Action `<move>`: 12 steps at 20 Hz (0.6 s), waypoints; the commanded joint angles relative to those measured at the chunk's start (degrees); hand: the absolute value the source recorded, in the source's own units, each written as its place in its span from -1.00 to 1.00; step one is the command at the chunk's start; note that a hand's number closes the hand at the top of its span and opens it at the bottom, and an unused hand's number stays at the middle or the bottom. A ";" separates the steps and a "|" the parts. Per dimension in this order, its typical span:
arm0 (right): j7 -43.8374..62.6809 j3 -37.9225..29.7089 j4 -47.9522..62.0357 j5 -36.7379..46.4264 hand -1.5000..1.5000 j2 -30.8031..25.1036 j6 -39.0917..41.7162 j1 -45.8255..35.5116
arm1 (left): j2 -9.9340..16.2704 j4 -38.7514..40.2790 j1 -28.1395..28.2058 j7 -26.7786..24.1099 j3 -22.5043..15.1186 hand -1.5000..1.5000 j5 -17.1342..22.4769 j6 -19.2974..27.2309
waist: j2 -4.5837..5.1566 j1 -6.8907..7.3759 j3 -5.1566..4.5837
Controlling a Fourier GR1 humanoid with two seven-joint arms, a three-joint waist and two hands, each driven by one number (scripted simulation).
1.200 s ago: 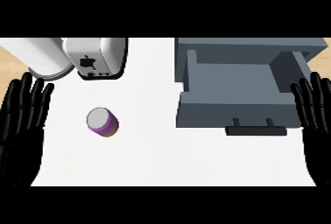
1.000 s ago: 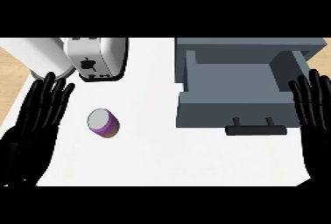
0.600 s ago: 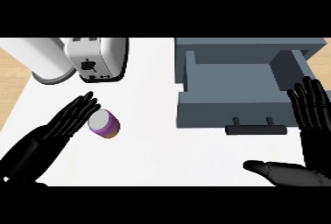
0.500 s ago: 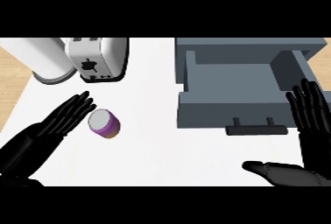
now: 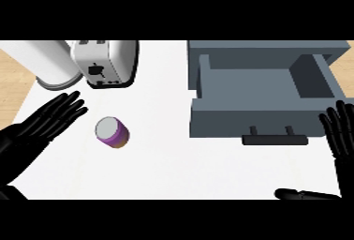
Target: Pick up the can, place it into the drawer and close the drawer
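One can [image 5: 111, 132], one open drawer [image 5: 266, 96], two hands spread flat: left [image 5: 43, 126], right [image 5: 342, 136]

Black hands [image 5: 41, 126] (slender segmented fingers [image 5: 339, 124])

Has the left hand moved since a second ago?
Yes. The left hand has swung rightward from the counter's left edge toward the can, which stayed put; fingers straight, not touching.

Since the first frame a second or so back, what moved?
The left hand swung in from the left edge toward the can, fingers straight, beside it but not gripping. The right hand slid lower by the drawer, thumb now showing. Can, open drawer and toaster stayed put.
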 commanded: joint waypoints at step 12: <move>-1.95 -2.11 0.07 0.43 -1.00 1.04 3.41 2.22 | -6.29 14.45 -8.40 -4.46 0.16 -1.00 -12.00 -1.08 | 0.06 -0.14 -0.01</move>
